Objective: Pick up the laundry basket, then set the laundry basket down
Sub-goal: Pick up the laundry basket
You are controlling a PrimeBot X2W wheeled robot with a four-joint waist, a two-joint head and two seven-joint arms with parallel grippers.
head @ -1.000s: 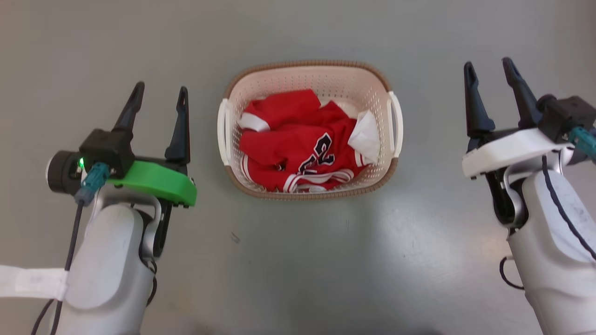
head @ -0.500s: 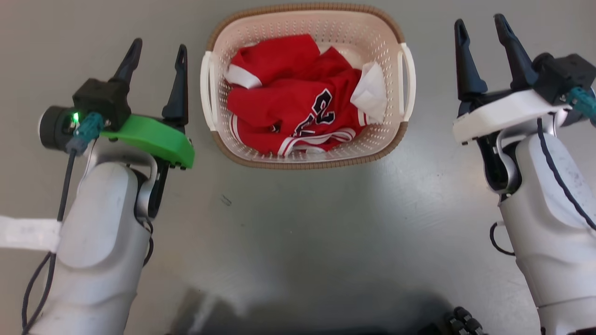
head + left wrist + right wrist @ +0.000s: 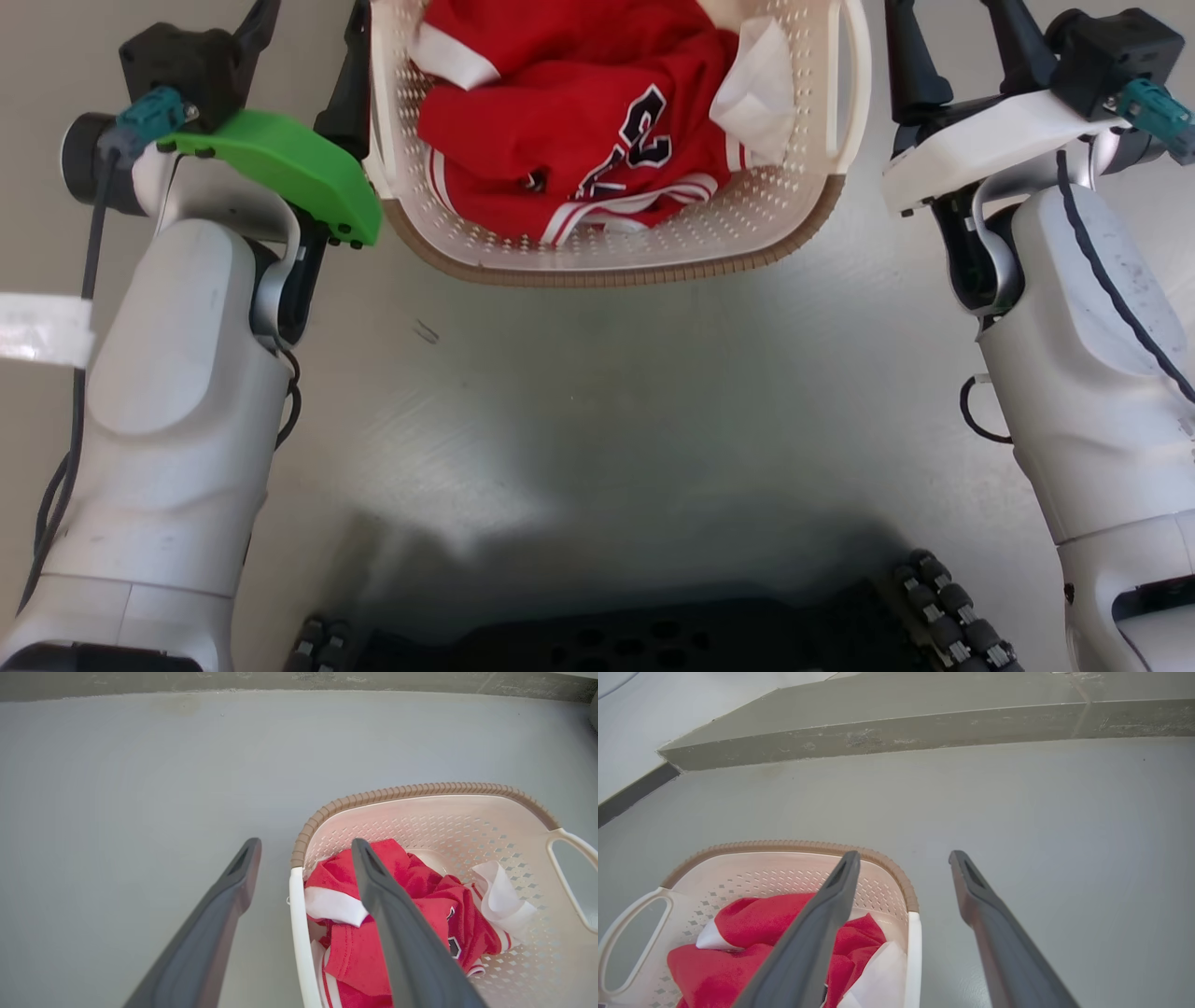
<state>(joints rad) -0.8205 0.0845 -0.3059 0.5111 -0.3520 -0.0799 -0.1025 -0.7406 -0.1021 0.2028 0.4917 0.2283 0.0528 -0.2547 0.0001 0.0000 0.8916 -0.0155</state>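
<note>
Red jersey (image 3: 560,121) inside laundry basket (image 3: 607,271)

Glossy grey floor (image 3: 597,392); low concrete ledge (image 3: 924,730) behind

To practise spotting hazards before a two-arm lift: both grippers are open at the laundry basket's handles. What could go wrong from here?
1. In the left wrist view the inner finger of the left gripper crosses the red jersey beside the left handle of the laundry basket; closing could pinch cloth.
2. The right gripper is open too; an uneven grasp could tilt the basket and spill the jersey.
</note>
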